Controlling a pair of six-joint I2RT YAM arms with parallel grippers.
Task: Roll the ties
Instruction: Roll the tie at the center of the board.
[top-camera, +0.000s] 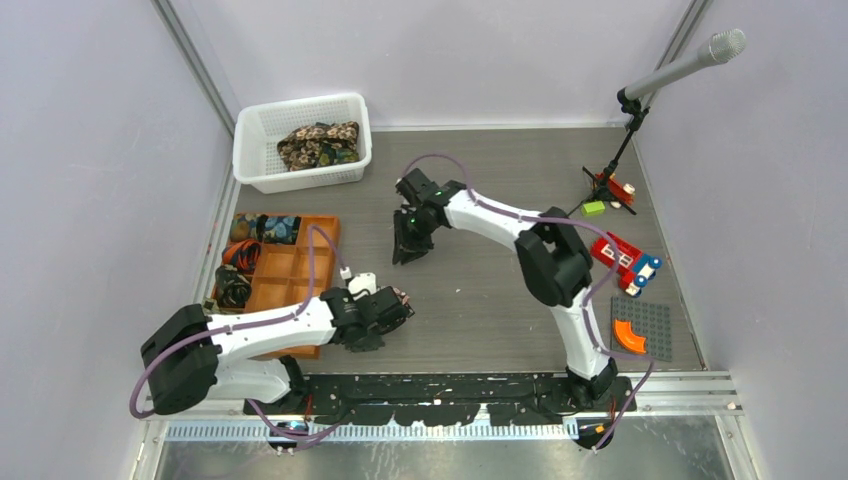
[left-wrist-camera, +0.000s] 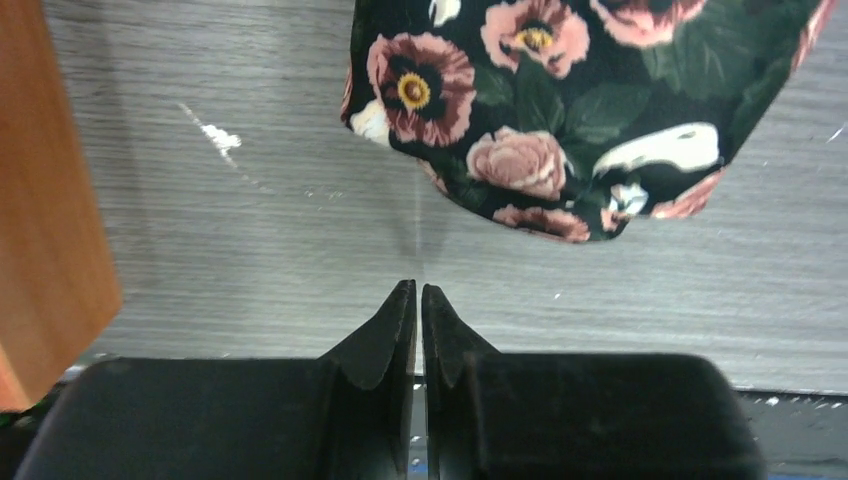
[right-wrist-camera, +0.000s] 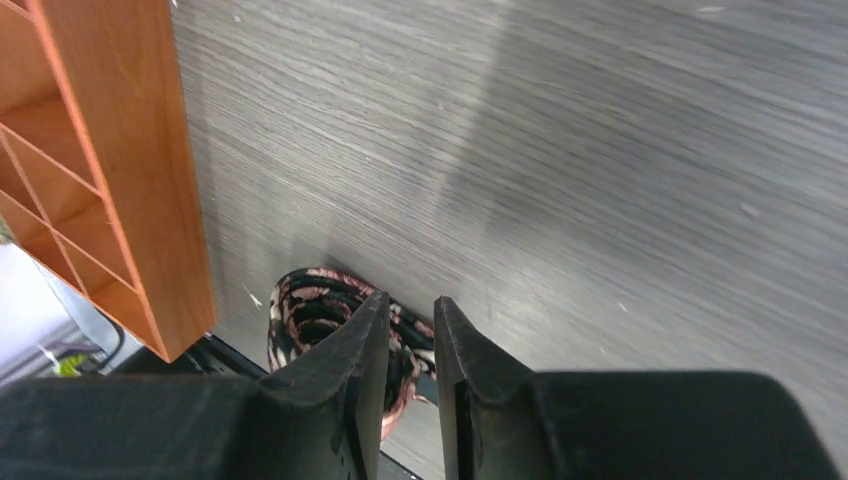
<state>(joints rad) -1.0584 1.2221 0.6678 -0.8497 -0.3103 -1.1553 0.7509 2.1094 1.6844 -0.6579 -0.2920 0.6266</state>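
Observation:
A black tie with pink-cream flowers (left-wrist-camera: 560, 110) lies on the grey table just ahead of my left gripper (left-wrist-camera: 420, 287), which is shut and empty; a bare strip of table separates them. In the right wrist view the same tie (right-wrist-camera: 305, 305) shows as a loose roll beside the orange tray's corner, partly hidden behind my right gripper (right-wrist-camera: 410, 297). That gripper's jaws stand a narrow gap apart with nothing between them. From above, my left gripper (top-camera: 395, 310) is low near the front and my right gripper (top-camera: 405, 255) points down at mid-table. Brown-gold paisley ties (top-camera: 318, 145) lie in the basket.
The white mesh basket (top-camera: 255, 150) stands at the back left. The orange compartment tray (top-camera: 300, 275) at the left holds rolled ties (top-camera: 262, 228). A microphone stand (top-camera: 625, 150), a red toy (top-camera: 625, 262) and a grey baseplate (top-camera: 650, 320) are at the right.

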